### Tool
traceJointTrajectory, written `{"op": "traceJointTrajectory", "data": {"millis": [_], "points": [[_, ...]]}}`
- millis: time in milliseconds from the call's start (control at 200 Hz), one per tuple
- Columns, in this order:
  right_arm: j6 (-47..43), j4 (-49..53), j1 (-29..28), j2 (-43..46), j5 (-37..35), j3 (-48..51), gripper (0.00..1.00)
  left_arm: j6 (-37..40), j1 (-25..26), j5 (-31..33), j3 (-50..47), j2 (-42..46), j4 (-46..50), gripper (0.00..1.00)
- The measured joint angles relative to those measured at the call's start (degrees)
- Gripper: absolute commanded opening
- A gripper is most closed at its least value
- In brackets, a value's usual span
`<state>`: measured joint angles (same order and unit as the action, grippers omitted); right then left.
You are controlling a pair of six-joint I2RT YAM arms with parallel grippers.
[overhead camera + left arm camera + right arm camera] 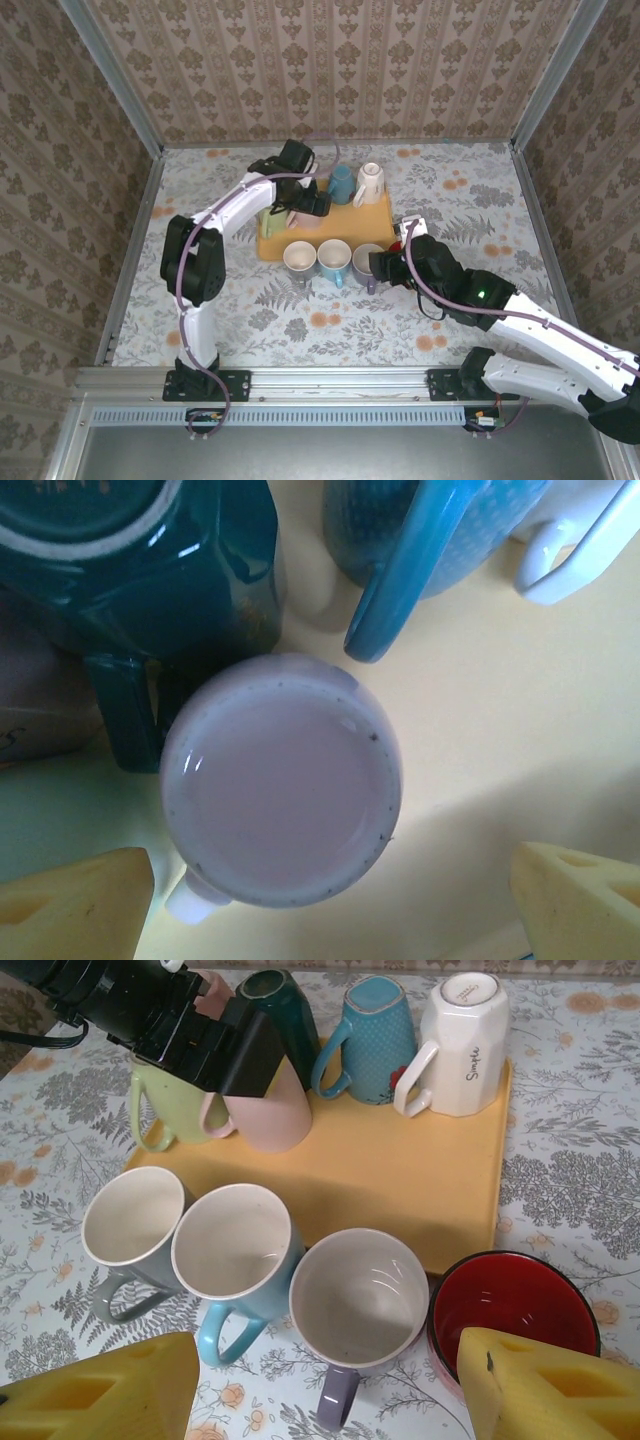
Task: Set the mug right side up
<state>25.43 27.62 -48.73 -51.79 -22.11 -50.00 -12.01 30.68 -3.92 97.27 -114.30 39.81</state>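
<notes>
Pink mug [282,780] upside down on left part of tray [400,1180]; green mug [165,1105] on its left, teal mug [285,1005] just behind. Left gripper [330,910] above it, jaws wide apart, not touching. Right gripper [320,1395] over upright lavender mug [355,1295] and red mug [515,1305] near tray, jaws apart, nothing held. White mug [465,1040], far right, reads "Simple".

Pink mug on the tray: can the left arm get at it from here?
Probably yes. The left end effector hangs right above the upside-down pink mug, open wide; the dark green and light green mugs crowd it.
</notes>
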Motion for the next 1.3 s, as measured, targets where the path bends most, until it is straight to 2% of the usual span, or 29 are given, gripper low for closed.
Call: {"op": "traceJointTrajectory", "data": {"millis": [215,400,655,820,1115,1220,1300], "points": [[0.07,-0.74,-0.02,-0.02,0.17,0.70,0.70,-1.03,-1.11,-5.14,-0.70,0.15,-3.17,0.87],[0.26,-0.87,0.00,-0.07,0.33,1.27,0.70,-3.23,-1.18,-10.08,-4.94,0.57,-5.66,0.85],[0.85,-1.79,0.09,-0.28,0.35,2.29,0.70,-4.76,-0.24,-14.29,-8.96,1.20,-6.03,0.75],[1.75,-2.16,0.11,-0.68,0.55,2.97,0.70,-3.87,0.39,-12.72,-9.03,1.53,-5.75,0.58],[1.99,-2.32,0.11,-0.72,0.59,3.74,0.70,-1.18,0.52,-6.80,-4.26,-0.52,-2.73,0.20],[1.99,-2.38,0.11,-0.72,0.59,4.00,0.70,-0.31,0.81,-4.85,-3.96,-0.63,-2.89,0.18],[1.99,-2.38,0.11,-0.72,0.59,4.11,0.70,0.13,0.87,-3.96,-3.23,-0.98,-2.12,0.27]]}}
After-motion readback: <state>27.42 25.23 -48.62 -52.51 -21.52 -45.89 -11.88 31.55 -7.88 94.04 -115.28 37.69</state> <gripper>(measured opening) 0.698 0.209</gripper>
